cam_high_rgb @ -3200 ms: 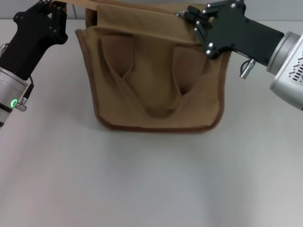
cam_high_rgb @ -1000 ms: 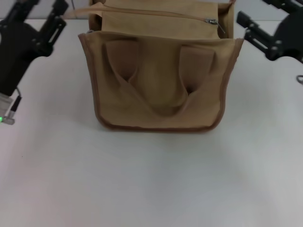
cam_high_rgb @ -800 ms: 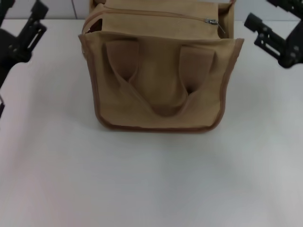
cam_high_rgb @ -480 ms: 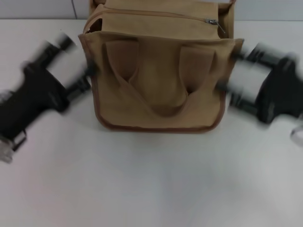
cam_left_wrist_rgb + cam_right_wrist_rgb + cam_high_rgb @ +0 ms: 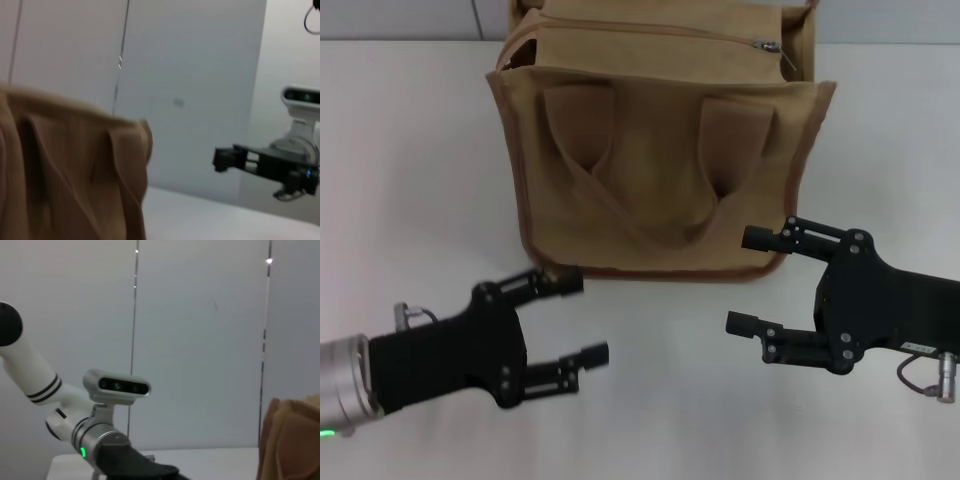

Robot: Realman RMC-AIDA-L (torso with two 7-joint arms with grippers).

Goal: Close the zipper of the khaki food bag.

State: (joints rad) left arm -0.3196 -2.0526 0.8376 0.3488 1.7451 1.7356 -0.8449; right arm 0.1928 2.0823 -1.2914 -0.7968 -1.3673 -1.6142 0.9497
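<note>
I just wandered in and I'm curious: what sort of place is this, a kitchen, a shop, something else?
Most likely a robot lab or test room, not a kitchen. A lone bag stands on a bare white table before plain pale wall panels, with the left gripper and right gripper open in front of it.

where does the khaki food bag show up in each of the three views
Head view: khaki food bag stands top centre, beyond both claws.
Left wrist view: its blurred side fills the lower left.
Right wrist view: only an edge at lower right.
Shared landmark: the bag's strap handles, also seen in the left wrist view.
</note>
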